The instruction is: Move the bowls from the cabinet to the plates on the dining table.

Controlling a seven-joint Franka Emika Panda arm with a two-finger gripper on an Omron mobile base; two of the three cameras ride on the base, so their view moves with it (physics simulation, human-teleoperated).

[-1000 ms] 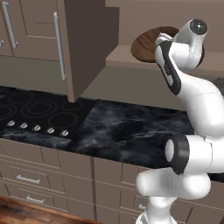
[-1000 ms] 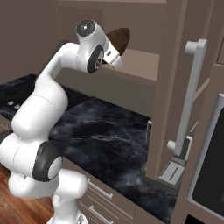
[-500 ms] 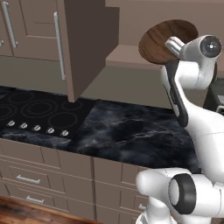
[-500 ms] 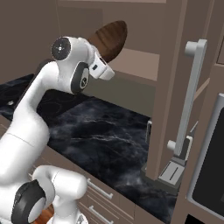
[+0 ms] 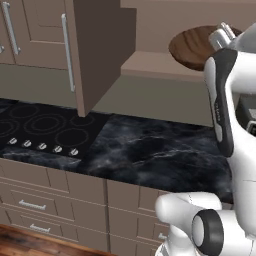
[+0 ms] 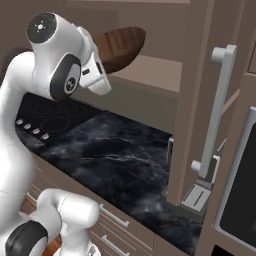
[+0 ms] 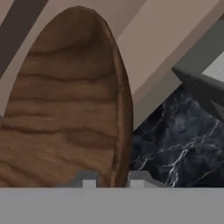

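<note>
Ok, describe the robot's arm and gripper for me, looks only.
The arm is glossy white with rounded, tube-like links. Its joints carry dark grey round caps, and a dark stripe runs along one link in the left base view. The hand is a white block. The gripper ends in two small, squared light grey finger tips. No cables are visible.

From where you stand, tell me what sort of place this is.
A home kitchen, most likely: a black cooktop set in a dark marble counter, taupe wall cabinets with bar handles above, and drawers below.
</note>
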